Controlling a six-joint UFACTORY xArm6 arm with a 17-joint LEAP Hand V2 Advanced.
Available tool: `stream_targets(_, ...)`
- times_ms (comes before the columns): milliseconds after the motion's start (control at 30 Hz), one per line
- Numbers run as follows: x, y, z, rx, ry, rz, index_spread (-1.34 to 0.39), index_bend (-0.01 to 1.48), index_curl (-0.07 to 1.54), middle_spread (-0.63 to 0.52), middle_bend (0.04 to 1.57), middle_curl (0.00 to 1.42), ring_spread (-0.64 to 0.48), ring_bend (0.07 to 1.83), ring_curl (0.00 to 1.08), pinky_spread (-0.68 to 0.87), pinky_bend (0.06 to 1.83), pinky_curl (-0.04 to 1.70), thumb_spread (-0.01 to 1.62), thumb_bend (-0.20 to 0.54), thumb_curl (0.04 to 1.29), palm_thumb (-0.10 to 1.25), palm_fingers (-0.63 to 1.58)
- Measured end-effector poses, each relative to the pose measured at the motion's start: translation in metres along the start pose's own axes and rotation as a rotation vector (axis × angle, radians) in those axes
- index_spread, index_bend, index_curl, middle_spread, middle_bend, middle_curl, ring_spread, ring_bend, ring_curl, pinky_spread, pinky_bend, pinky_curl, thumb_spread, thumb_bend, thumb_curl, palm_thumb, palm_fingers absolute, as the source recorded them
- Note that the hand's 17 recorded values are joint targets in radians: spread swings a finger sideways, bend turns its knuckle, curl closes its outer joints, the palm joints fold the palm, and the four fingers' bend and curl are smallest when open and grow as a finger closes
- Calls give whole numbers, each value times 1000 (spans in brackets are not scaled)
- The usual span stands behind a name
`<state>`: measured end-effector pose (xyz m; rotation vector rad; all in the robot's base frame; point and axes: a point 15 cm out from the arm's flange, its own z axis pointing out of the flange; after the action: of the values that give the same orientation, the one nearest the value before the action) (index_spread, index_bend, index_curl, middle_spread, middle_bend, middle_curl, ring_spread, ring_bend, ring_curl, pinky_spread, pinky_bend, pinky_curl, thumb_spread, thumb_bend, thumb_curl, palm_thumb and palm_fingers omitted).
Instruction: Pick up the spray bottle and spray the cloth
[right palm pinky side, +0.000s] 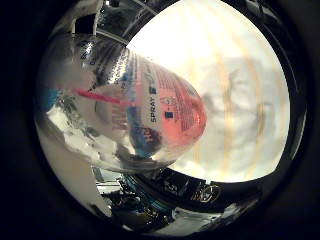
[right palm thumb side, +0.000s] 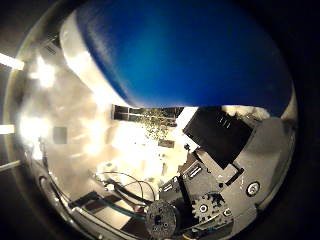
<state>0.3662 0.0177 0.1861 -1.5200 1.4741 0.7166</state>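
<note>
I have the spray bottle (right palm pinky side: 150, 115) tight against the palm, clear body and pink tube filling one view, its blue head (right palm thumb side: 190, 55) the other. The robot hand (right palm thumb side: 220, 175) seems curled round it, lifted for spraying. Pale striped cloth (right palm pinky side: 240, 100) lies beyond; nothing blocks it.
</note>
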Motion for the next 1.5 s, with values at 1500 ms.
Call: stream_targets(1500, -157, -31, 90, -986, 638, -227, -223, 1143, 881, -97, 1426, 711, -238, 1323, 906, -157, 1003, 1580, 888, -14, 823, 1085, 1114)
